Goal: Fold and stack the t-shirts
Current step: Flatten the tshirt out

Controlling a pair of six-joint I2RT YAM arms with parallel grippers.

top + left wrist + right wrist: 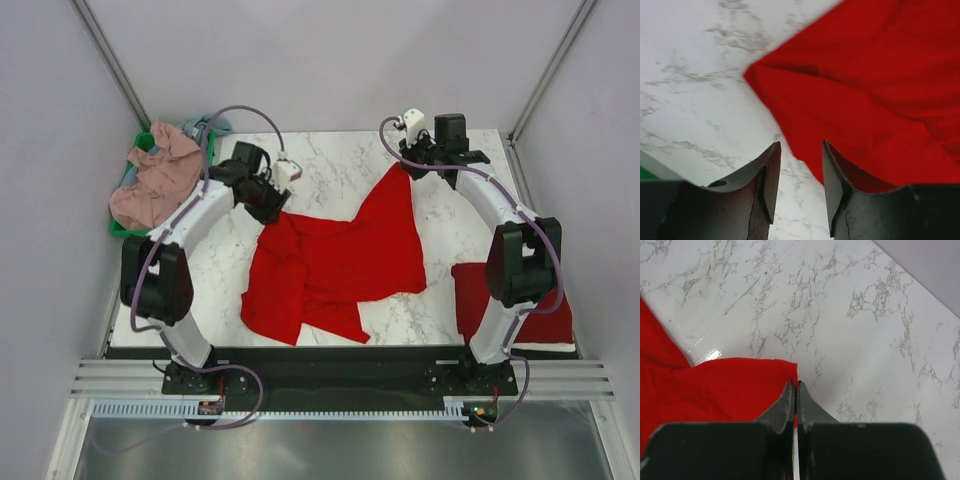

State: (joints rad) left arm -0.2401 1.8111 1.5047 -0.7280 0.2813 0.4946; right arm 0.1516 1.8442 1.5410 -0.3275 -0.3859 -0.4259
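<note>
A bright red t-shirt (340, 260) lies crumpled across the middle of the marble table. My right gripper (405, 165) is shut on its far corner, which is pulled out toward the back. In the right wrist view that gripper (796, 382) pinches the edge of the red fabric (715, 385). My left gripper (270, 205) hovers over the shirt's upper left corner. It is open (801, 145) with marble and the red cloth (865, 90) edge in view between its fingers. Another red t-shirt (472, 300) lies folded at the front right, partly hidden by the right arm.
A green bin (118, 228) stands off the table's back left edge, holding a dusty pink shirt (155, 180) and a grey-blue one (205, 127). Bare marble shows at the back centre and front left. Walls enclose the sides.
</note>
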